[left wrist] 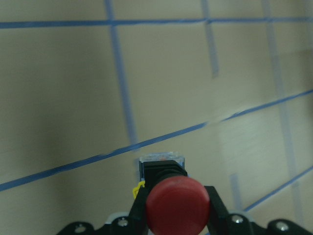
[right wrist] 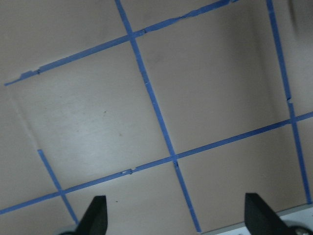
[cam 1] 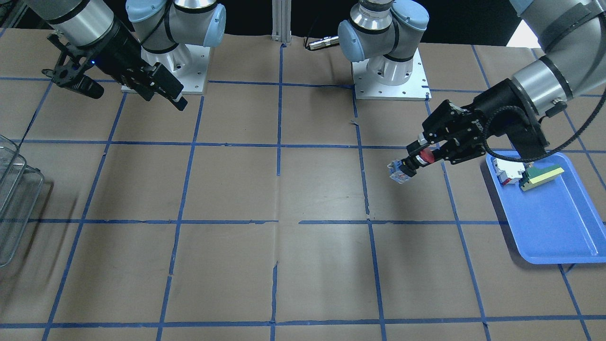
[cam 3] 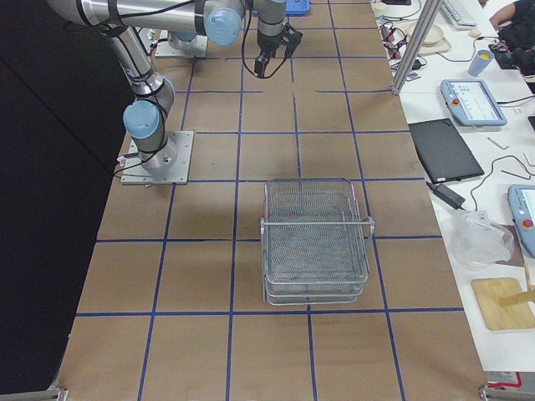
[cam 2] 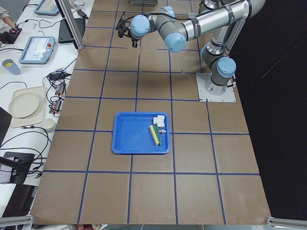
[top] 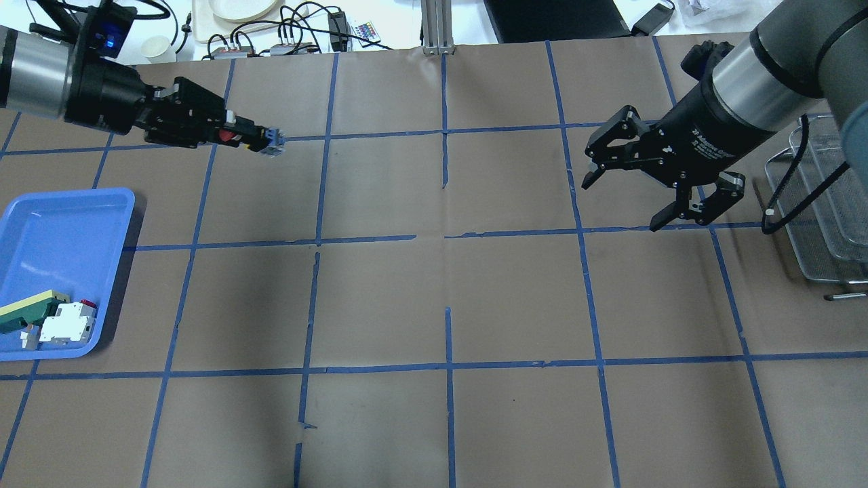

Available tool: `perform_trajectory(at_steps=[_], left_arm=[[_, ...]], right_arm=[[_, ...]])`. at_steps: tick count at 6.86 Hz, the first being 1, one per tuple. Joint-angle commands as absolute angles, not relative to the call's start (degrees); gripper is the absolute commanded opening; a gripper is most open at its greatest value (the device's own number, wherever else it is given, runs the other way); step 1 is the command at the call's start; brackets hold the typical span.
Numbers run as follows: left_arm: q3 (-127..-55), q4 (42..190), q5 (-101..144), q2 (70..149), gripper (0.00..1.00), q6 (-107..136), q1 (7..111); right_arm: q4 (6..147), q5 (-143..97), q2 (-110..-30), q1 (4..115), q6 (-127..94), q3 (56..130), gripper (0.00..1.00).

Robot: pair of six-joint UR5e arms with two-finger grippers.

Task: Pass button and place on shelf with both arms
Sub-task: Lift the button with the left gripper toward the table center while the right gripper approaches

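Observation:
My left gripper (top: 252,139) is shut on the button (top: 266,140) and holds it in the air, pointing out sideways toward the table's middle. The fingers grip the black collar behind the red cap (left wrist: 177,205); the clear-bluish base (cam 1: 399,172) sticks out past the fingertips. My right gripper (top: 622,203) is open and empty, hovering above the table right of centre, well apart from the button. Its two fingertips (right wrist: 95,215) frame bare table in the right wrist view. The wire-mesh shelf (cam 3: 316,242) stands at the table's right end, beyond the right gripper (cam 1: 139,97).
A blue tray (top: 54,237) at the table's left end holds a white-and-red block (top: 68,322) and a green-and-yellow piece (top: 27,308). Both arm bases (cam 1: 390,71) are bolted at the robot's edge. Brown paper with blue tape lines covers the table between the grippers.

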State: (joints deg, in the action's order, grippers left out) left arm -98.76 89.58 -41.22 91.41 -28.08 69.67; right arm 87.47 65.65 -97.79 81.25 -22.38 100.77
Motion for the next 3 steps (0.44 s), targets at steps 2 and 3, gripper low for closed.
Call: perform_trajectory(at_steps=[2,3], left_arm=[[-106.76,84.51,-20.14,92.29,0.07,-15.22,74.34],[-109.22,83.16,-17.95,90.81,0.07,-13.46,76.88]], right_arm=[[84.83,42.60,-93.88,76.21,-38.45,100.72,1.00],[83.94,34.45,-92.30,75.42,-45.54,100.72,1.00]])
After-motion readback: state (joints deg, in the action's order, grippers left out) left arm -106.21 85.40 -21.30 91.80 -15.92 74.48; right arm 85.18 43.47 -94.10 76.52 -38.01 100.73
